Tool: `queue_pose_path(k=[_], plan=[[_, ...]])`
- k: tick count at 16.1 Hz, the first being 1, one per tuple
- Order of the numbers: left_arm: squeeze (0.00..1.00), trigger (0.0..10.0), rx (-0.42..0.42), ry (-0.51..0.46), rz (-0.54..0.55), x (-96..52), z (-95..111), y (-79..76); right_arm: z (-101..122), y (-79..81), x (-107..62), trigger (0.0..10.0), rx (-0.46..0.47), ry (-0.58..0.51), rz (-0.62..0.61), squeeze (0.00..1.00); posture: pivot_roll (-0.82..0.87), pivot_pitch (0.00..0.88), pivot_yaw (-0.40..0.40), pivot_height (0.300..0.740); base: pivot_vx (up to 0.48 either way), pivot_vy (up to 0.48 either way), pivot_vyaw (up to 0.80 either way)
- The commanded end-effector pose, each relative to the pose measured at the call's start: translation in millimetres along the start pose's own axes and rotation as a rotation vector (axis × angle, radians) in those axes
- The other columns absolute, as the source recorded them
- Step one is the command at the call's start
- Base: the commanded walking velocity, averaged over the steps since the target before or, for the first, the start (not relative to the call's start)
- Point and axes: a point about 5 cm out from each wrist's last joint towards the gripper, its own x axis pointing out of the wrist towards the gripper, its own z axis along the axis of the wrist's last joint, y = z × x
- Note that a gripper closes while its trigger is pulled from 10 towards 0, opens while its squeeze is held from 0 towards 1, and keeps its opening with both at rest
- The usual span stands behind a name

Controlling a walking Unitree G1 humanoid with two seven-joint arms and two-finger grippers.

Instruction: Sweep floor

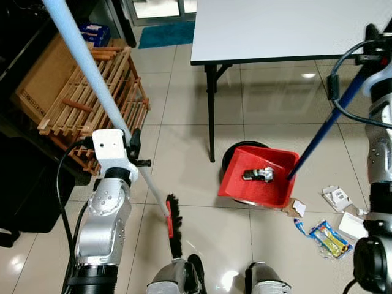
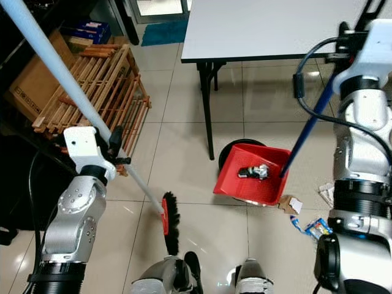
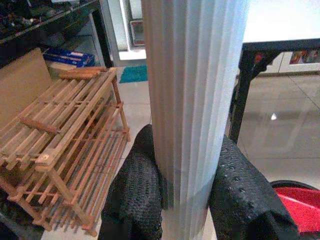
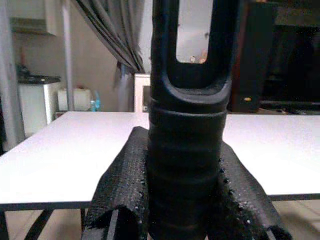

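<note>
On the left I have the left claw [image 3: 187, 195] clamped around the pale broom handle [image 1: 82, 58], its black bristles [image 1: 175, 226] on the near floor, while my right claw [image 4: 185, 200] grips the red dustpan's [image 1: 260, 177] dark handle.

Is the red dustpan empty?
No, the red dustpan already holds a small crumpled piece of grey trash, lying in the middle of it.
</note>
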Motion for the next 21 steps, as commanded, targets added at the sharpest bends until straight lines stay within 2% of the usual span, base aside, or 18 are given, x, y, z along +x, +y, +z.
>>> queue_pose_path(k=[1, 10, 15, 21], plan=[[0.00, 10.0, 0.014, -0.028, 0.006, -2.7, 8, 6.1, 12, -4.6, 5.5, 10.0, -0.030, -0.053, -0.006, 0.00, -0.19, 0.197, 0.148, 0.740, 0.000, 0.000, 0.00], [0.00, 10.0, 0.002, -0.029, -0.004, -3.8, 8, 2.9, 29, -21.1, 22.4, 10.0, -0.088, -0.116, -0.035, 0.00, -0.19, 0.207, 0.155, 0.740, 0.000, 0.000, 0.00], [0.00, 10.0, 0.000, -0.021, 0.000, -6.9, 7, 3.2, 33, -30.7, 35.7, 10.0, -0.168, -0.115, -0.025, 0.00, -0.18, 0.221, 0.152, 0.740, 0.000, 0.000, 0.00], [0.00, 10.0, -0.007, -0.010, 0.004, -10.4, 5, -0.1, 38, -23.5, 44.9, 10.0, -0.309, -0.139, 0.061, 0.00, -0.19, 0.238, 0.138, 0.740, 0.000, 0.000, 0.00]])
